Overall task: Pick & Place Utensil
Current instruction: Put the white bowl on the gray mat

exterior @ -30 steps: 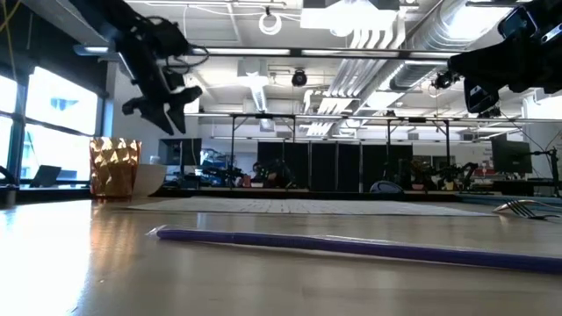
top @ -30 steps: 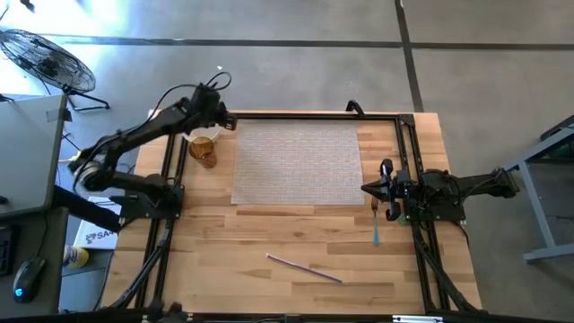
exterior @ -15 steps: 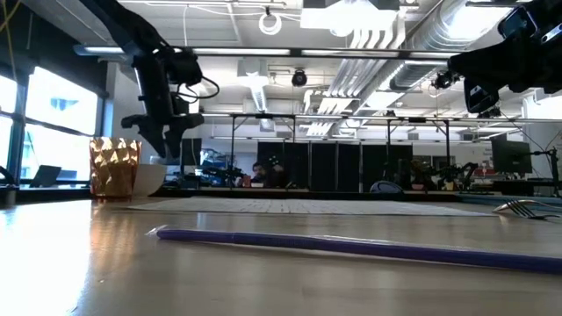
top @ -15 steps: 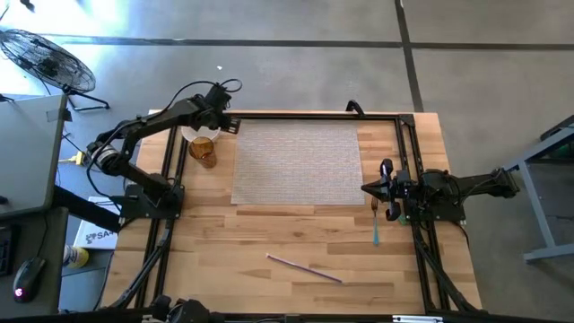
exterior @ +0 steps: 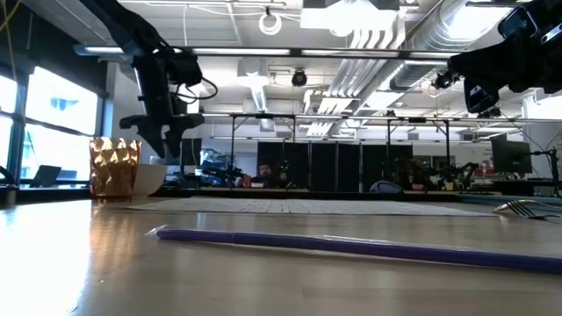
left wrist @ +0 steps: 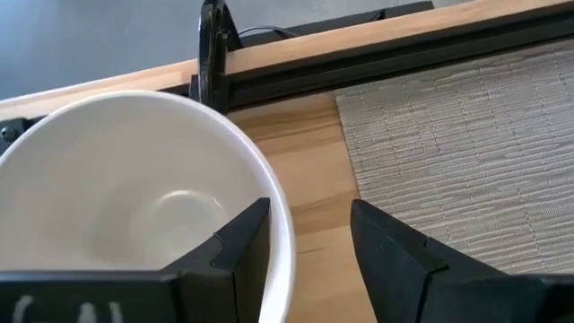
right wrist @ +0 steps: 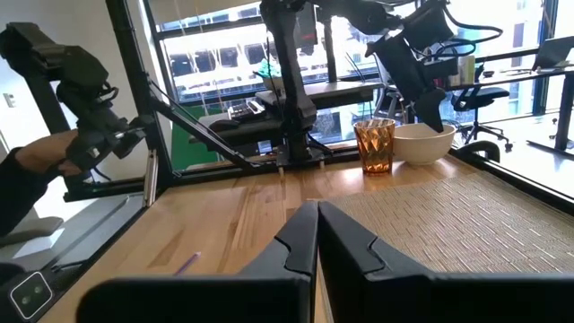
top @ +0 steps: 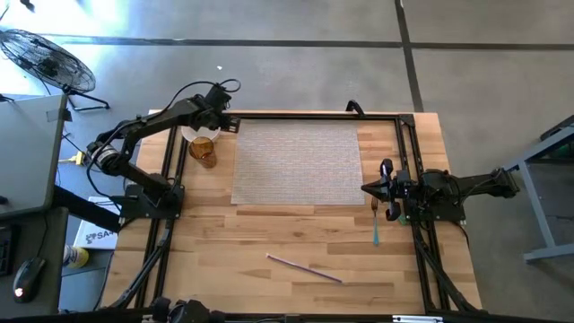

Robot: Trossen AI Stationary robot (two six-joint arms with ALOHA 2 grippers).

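Note:
A white bowl (top: pixel 194 135) (left wrist: pixel 117 197) stands at the table's far left, next to an amber glass (top: pixel 204 152) (exterior: pixel 114 167). My left gripper (top: pixel 225 125) (left wrist: pixel 309 215) points down over the bowl's right rim, open. One finger stands inside the rim and one outside. A fork with a blue handle (top: pixel 375 226) lies flat near the right edge. Just beyond its head my right gripper (top: pixel 366 188) (right wrist: pixel 316 220) waits, shut and holding nothing. A thin purple stick (top: pixel 305 267) (exterior: pixel 351 246) lies flat near the table's near edge.
A woven placemat (top: pixel 298 163) (left wrist: pixel 466 152) covers the table's far middle. Black frame rails (top: pixel 305 115) run along the far edge and down both sides. Bare wood (top: pixel 269 229) lies between the mat and the purple stick.
My left gripper moved a little toward the table's right and came down over the bowl. It turned a little but still points down at a slant, and it has kept still for the last half second. Nothing on the table has shifted.

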